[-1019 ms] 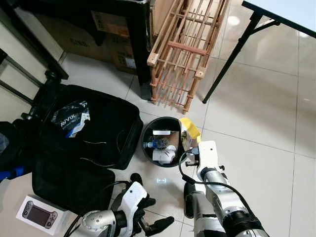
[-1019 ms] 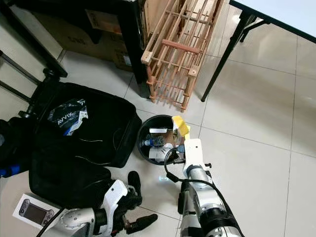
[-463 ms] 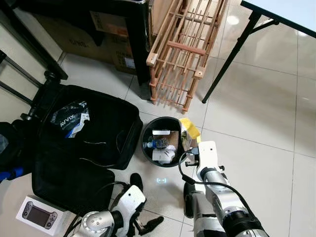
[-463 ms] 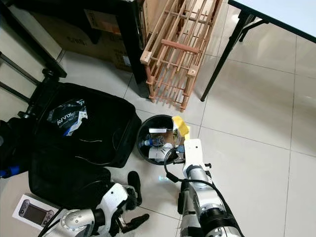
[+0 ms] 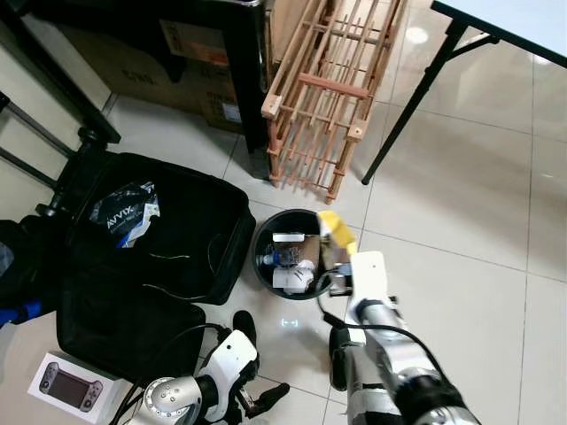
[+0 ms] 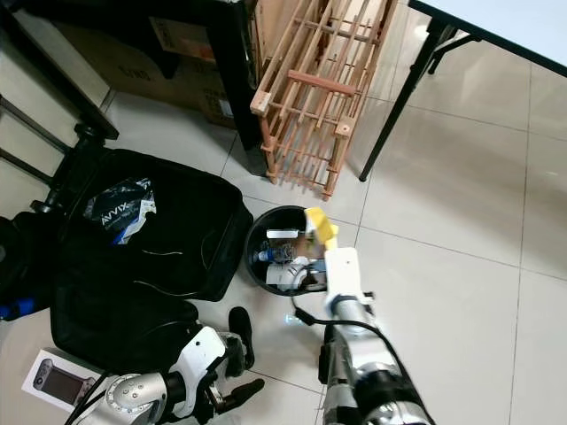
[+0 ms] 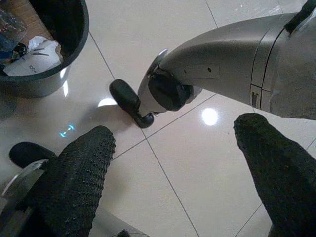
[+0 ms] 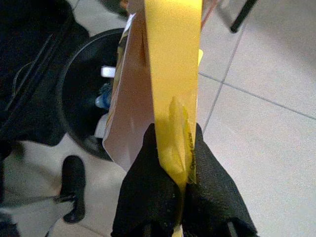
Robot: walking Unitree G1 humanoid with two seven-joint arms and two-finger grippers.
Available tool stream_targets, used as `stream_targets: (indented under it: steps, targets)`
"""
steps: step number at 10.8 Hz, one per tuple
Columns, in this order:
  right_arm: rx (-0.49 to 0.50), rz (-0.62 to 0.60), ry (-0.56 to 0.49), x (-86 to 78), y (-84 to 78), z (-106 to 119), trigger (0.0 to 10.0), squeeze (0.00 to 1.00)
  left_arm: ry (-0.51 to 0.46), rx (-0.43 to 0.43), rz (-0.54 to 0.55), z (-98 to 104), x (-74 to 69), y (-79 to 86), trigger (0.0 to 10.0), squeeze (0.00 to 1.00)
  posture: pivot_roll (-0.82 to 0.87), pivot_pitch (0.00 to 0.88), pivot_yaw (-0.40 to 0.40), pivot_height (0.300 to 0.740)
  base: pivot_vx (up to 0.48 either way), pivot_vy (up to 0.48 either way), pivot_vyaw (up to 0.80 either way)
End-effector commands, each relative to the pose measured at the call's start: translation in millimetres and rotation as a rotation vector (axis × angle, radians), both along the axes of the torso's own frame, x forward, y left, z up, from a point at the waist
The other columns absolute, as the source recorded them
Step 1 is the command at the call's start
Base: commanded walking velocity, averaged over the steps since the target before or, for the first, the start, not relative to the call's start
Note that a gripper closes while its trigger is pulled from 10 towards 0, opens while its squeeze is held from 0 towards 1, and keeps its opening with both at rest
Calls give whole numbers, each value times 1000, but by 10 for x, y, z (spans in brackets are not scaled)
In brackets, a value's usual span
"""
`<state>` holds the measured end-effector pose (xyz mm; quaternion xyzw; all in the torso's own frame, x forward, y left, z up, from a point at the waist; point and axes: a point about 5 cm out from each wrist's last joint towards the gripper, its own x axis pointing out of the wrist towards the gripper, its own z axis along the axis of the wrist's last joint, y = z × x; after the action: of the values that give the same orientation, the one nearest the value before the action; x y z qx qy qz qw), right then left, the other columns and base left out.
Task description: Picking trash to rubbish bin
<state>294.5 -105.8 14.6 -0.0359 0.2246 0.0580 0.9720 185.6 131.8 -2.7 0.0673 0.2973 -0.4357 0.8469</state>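
Delivery step of the trash run, seen from the head camera and both wrists.

Landmark: black rubbish bin [image 5: 291, 263] on the pale tiled floor [image 5: 461, 195], already holding paper scraps and what looks like a small bottle, though too small to name with confidence.

Right gripper [image 8: 174, 163] clenched on a yellow wrapper [image 5: 337, 229]; held at the bin's rim on the side away from the suitcase, wrapper standing upright with its upper end leaning over the bin's mouth. In the right wrist view, yellow strip and pale inner face of the wrapper pinched flat between the two black fingers [image 8: 148, 173], bin opening directly beyond.

Left gripper [image 7: 173, 173] low and idle, on the near side of the bin and well apart from it; fingers spread wide, nothing between them, bare tile beneath.

Beside the bin on its other side: open black suitcase [image 5: 159, 257] with a crumpled printed bag [image 5: 128, 211] lying inside. Behind the bin: wooden slatted rack [image 5: 332, 88]. Well apart, past the suitcase: small boxed device [image 5: 71, 386].

Step in hand, as judged: carry complete, release not yet made. Next move likely a short shift of the wrapper further over the bin's mouth, then opening of the fingers so that it drops inside rather than onto the rim. Printed bag a probable later pick.
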Motion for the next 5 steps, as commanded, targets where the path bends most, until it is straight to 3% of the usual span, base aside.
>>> stream_targets:
  steps: [1,5]
  targets:
    - [9,27,55,-99,54,-128,10000,0,47,19,11,-89,-135,43,10000,0,75,467,22,740,0,0,0]
    - [28,88,62,-22,205,-99,10000,0,42,13,31,-24,-230,69,10000,0,135,505,25,740,0,0,0]
